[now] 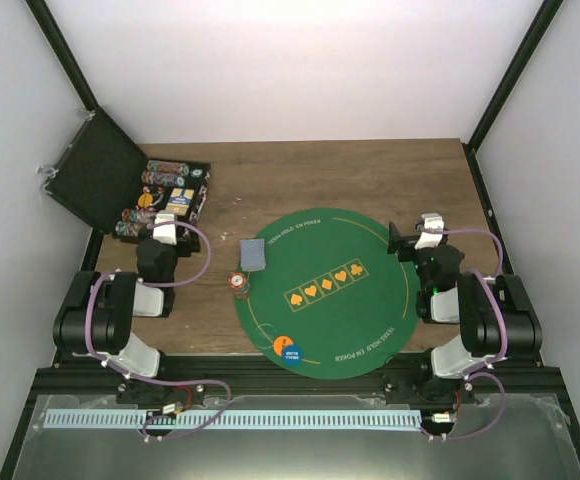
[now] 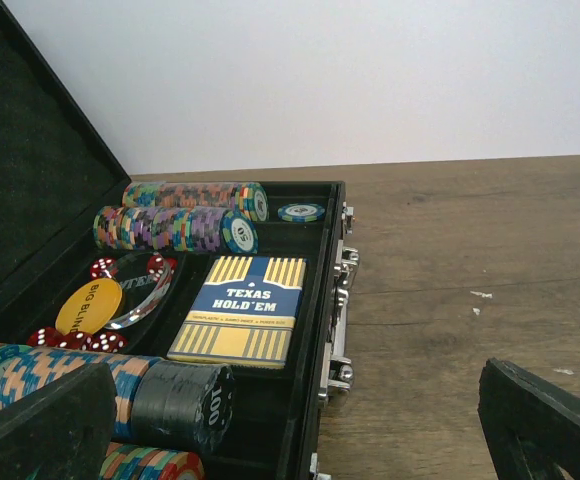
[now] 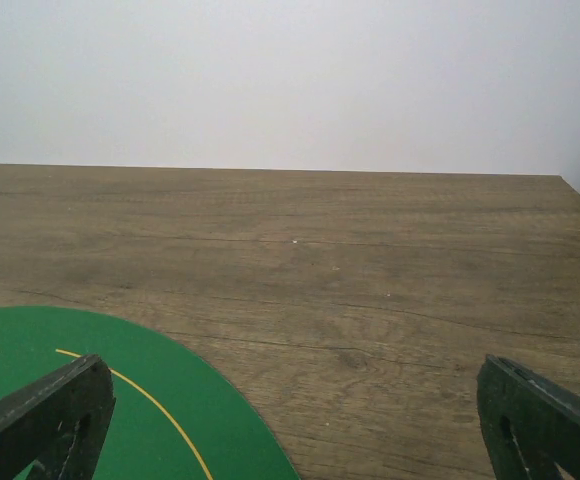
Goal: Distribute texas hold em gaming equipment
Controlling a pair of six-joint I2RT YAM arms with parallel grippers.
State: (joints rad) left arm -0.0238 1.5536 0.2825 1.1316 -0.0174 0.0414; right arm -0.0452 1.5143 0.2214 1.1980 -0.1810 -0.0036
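An open black case [image 1: 110, 175] at the back left holds rows of poker chips [image 2: 185, 228], a Texas Hold'em card box [image 2: 238, 310], red dice [image 2: 100, 267] and an orange token [image 2: 89, 306]. On the round green mat [image 1: 360, 320] lie a grey-blue card stack [image 1: 254, 254], a small chip stack [image 1: 238, 284] at its left edge, and an orange token [image 1: 281, 344] beside a blue token [image 1: 292, 353] near the front. My left gripper [image 1: 165, 230] is open and empty at the case's near edge. My right gripper [image 1: 428, 228] is open and empty at the mat's right edge.
The case's lid [image 1: 95, 170] stands open toward the left wall. Black frame posts [image 1: 505, 80] run up both back corners. Bare wooden table [image 3: 370, 250] lies beyond the mat. A perforated rail [image 1: 230, 420] runs along the near edge.
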